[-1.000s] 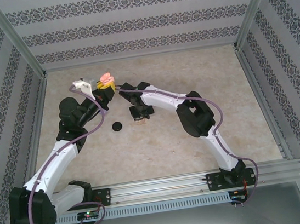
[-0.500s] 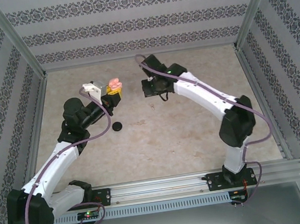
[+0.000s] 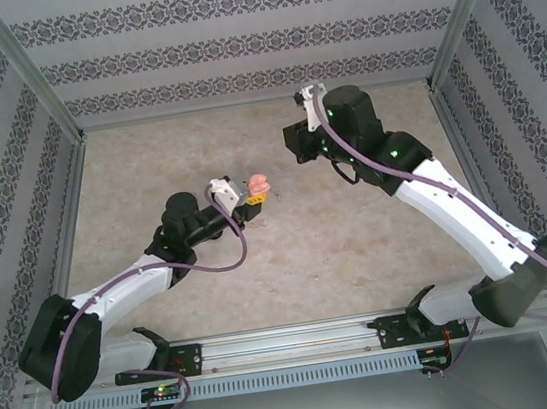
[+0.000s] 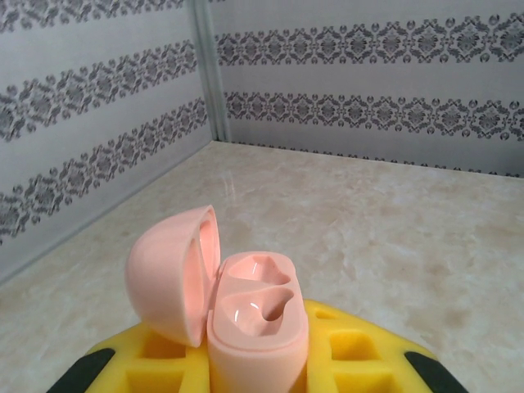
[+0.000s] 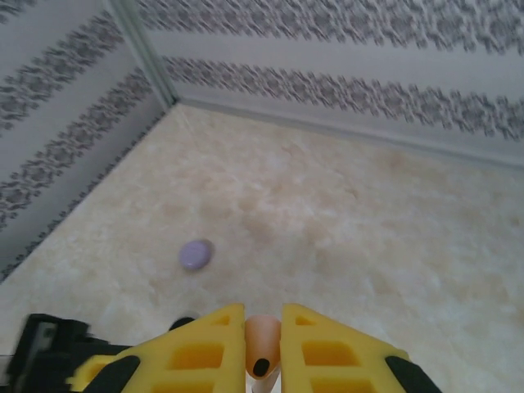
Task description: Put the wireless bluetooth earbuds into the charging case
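- Earbud (image 5: 262,348), pink, pinched in right tool (image 5: 262,318); lower end cut off.
- Left tool (image 3: 254,197) clamps open pink case (image 4: 255,315), base hidden.
- Small purple lump (image 5: 196,255) on bench (image 5: 368,229), too blurry to identify.

The counter (image 3: 290,253) is a pale beige, marbled surface, evenly lit, with faint soft reflections. Three walls (image 3: 251,36) enclose it, papered in light grey with horizontal bands of dark damask ornament. Bare aluminium posts (image 3: 30,75) rise at the far corners, slanting outward in the overhead view. Along the near edge runs a metal rail (image 3: 292,341), with a dull grey metal sheet (image 3: 310,406) below it.
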Available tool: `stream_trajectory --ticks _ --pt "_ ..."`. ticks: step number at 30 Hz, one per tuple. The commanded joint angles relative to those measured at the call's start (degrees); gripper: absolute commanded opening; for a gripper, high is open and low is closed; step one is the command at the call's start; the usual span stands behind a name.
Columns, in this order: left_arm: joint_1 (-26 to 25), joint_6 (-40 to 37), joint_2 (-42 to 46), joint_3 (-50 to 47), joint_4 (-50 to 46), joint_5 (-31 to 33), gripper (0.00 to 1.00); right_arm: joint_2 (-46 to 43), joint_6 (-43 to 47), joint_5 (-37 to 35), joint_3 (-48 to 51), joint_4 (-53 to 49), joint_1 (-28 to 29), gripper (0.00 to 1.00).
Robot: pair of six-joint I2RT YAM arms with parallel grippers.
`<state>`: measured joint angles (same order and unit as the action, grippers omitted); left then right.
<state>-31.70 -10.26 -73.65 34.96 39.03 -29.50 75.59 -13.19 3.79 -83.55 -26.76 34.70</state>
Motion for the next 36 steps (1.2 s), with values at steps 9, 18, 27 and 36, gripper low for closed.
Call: stream_trajectory --ticks 9,18,27,36 --pt "-4.33 -3.36 -12.36 10.92 20.00 0.06 0.00 -11.54 6.64 9.20 16.24 20.48 -0.25 0.14" --pt "-4.44 -0.96 -15.47 14.35 23.77 -1.19 0.00 -16.30 3.43 8.12 22.55 26.40 -0.35 0.13" --pt "-4.42 0.99 -14.82 14.89 22.87 -1.97 0.00 -14.78 0.37 8.72 24.37 29.70 -0.27 0.12" --pt "-4.42 1.96 -13.80 15.30 21.24 -1.80 0.00 -13.50 -0.99 8.51 25.21 30.75 -0.27 0.11"
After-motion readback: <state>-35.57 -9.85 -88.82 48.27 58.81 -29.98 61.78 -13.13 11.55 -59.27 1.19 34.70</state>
